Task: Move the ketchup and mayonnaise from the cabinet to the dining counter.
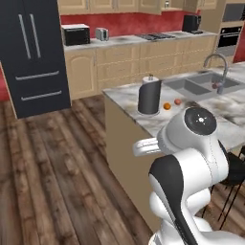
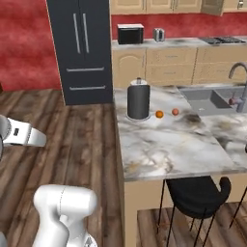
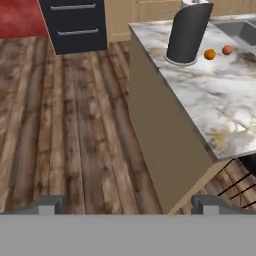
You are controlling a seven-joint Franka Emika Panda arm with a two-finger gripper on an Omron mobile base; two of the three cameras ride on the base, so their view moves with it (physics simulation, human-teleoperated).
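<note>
My gripper (image 3: 129, 206) is open, its two dark fingertips (image 3: 48, 204) far apart at the bottom of the hand view, with nothing between them. It looks down over the wooden floor beside the near corner of the dining counter (image 3: 220, 100), a marble island (image 1: 139, 122) (image 2: 169, 140) with an inset sink (image 1: 191, 86) and a curved faucet (image 1: 217, 62). The light tan wall cabinet (image 1: 103, 5) (image 2: 144, 5) runs along the top of the far wall. The ketchup and the mayonnaise are out of view.
On the island stand a dark cylinder (image 1: 150, 95) (image 2: 139, 100) (image 3: 187, 35) and two small orange-red balls (image 1: 166, 106) (image 2: 159, 114) (image 3: 210, 54). A black stool (image 2: 195, 193) is tucked under its near edge. A dark fridge (image 1: 33, 52) (image 2: 82, 48) stands across the open floor.
</note>
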